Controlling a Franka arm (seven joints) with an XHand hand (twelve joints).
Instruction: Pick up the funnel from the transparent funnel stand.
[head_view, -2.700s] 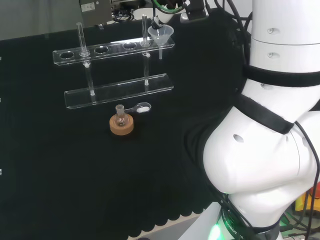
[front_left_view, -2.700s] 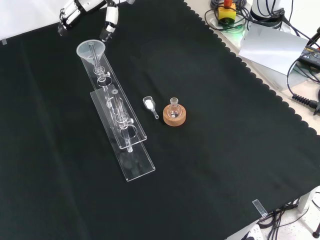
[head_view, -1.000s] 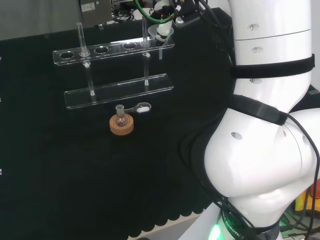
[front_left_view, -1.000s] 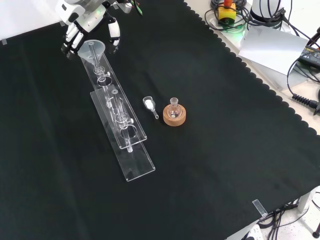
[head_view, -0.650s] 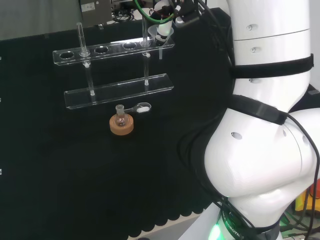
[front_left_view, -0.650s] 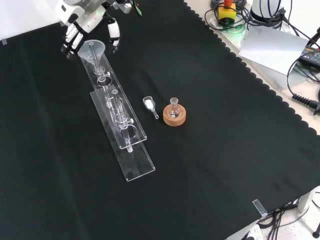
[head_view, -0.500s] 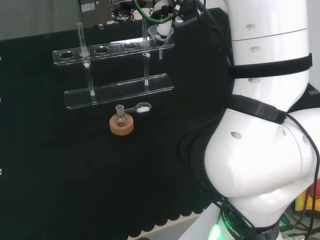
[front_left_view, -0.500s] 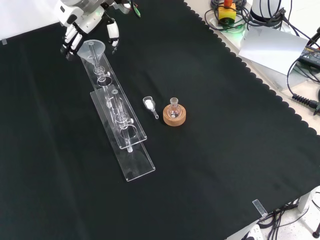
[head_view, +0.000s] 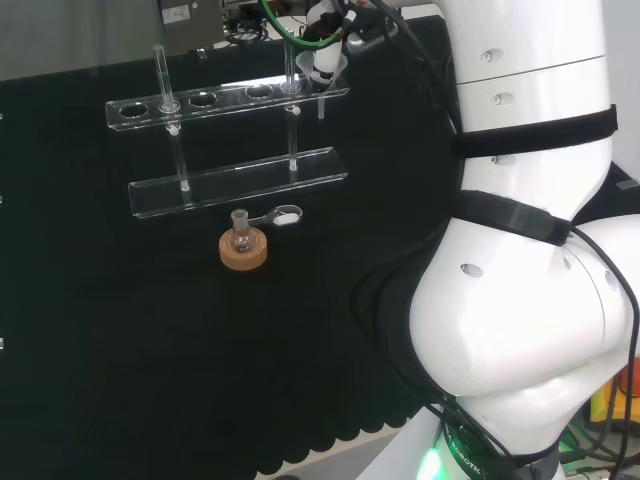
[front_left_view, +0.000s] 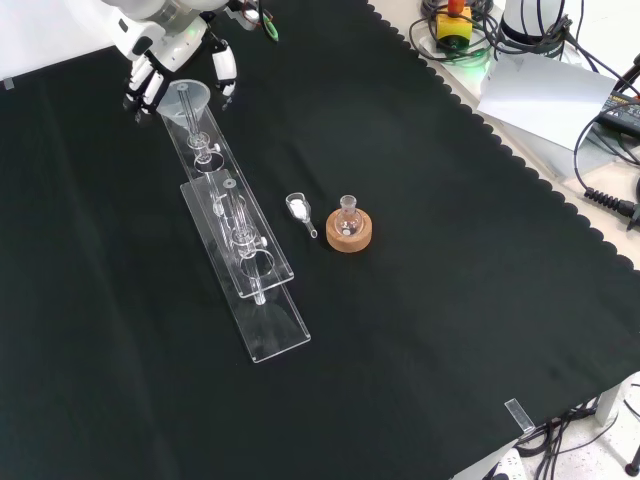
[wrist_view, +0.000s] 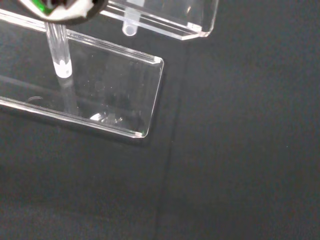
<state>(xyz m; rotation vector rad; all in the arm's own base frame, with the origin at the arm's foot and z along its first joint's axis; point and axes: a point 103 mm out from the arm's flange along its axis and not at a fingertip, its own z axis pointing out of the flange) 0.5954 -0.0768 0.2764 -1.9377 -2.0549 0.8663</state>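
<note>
The clear funnel (front_left_view: 185, 101) sits in the end hole of the transparent stand (front_left_view: 243, 246), at the stand's far end in the front view. In the head view the funnel (head_view: 322, 70) is at the right end of the top shelf (head_view: 200, 101). My hand (front_left_view: 168, 42) hangs just above it. Its fingers (front_left_view: 143, 92) reach down on one side of the rim and the thumb on the other, with a small gap to the rim on each side. The hand is open and holds nothing. The wrist view shows the stand's base plate (wrist_view: 110, 95) and the funnel's stem tip (wrist_view: 129, 29) under the shelf.
A small glass flask on a cork ring (front_left_view: 348, 231) stands beside the stand, with a spoon of white powder (front_left_view: 298, 208) lying next to it. A glass tube (head_view: 160, 75) rises at the shelf's left end. The arm's white links (head_view: 530, 250) stand at the right.
The hand has come down from beyond the funnel until its fingers and thumb straddle the rim. Over the last second it has hardly moved. The funnel is still in its hole.
</note>
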